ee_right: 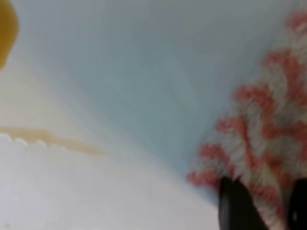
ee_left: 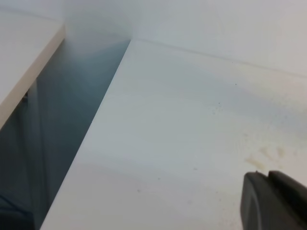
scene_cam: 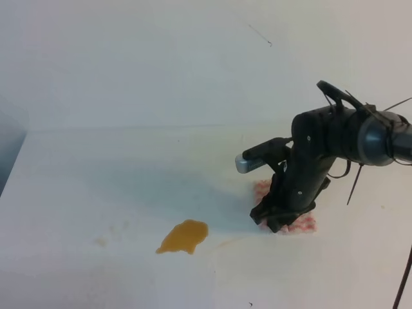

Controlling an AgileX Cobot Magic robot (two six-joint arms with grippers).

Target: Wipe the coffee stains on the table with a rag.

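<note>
From the exterior high view I have the right gripper (scene_cam: 275,219) pitched down onto the rag (scene_cam: 301,223), its dark fingers covering the rag's left half, so I cannot read the jaw gap here; the coffee stains (scene_cam: 184,237) sit as one amber puddle out to the left of the jaws, apart from the rag, on the white table (scene_cam: 129,187). From the left wrist view I see only a dark corner of the left gripper (ee_left: 274,200) at the lower right over bare table (ee_left: 182,143), with faint brown smudges (ee_left: 266,155) just beyond it, and I cannot tell how those jaws stand. From the right wrist view two dark fingertips (ee_right: 237,206) straddle the rag (ee_right: 259,134) with striped cloth between them, jaws fairly wide and pressed on it; the stains (ee_right: 7,28) show far off at the upper left
</note>
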